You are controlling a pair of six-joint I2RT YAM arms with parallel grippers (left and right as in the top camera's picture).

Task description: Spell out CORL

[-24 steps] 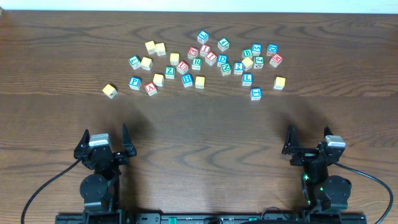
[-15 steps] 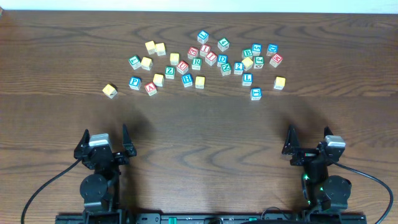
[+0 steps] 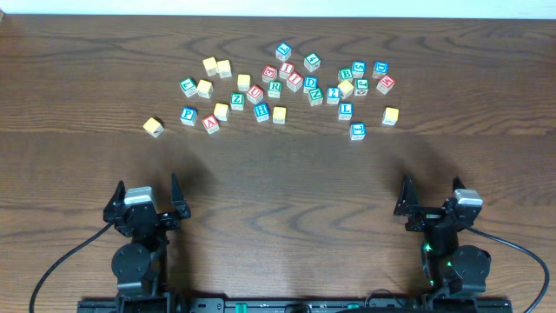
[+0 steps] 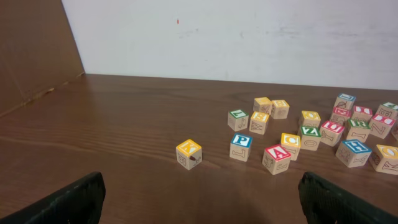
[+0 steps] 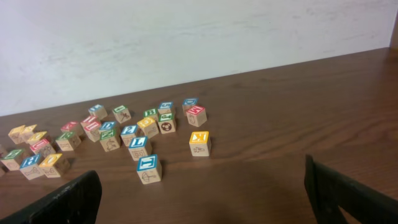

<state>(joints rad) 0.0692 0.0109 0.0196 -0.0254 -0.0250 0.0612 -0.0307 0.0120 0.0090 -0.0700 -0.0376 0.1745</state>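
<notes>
Many small wooden letter cubes lie scattered across the far middle of the table. The green R cube [image 3: 274, 87] [image 4: 357, 126] sits in the middle of the cluster. The blue L cube [image 3: 345, 110] [image 5: 139, 148] is toward its right side. Several yellow-faced cubes, such as one at the left edge [image 3: 153, 127] [image 4: 188, 153], show letters too faint to read, so I cannot tell which are C and O. My left gripper [image 3: 146, 195] [image 4: 199, 200] and right gripper [image 3: 432, 196] [image 5: 202, 196] rest near the front edge, both open and empty, far from the cubes.
A blue-topped cube [image 3: 357, 130] [image 5: 148, 168] and a yellow cube [image 3: 390, 115] [image 5: 199, 142] are the nearest to the right gripper. Bare wood [image 3: 278, 183] lies between grippers and cubes. A white wall [image 4: 249, 31] backs the table.
</notes>
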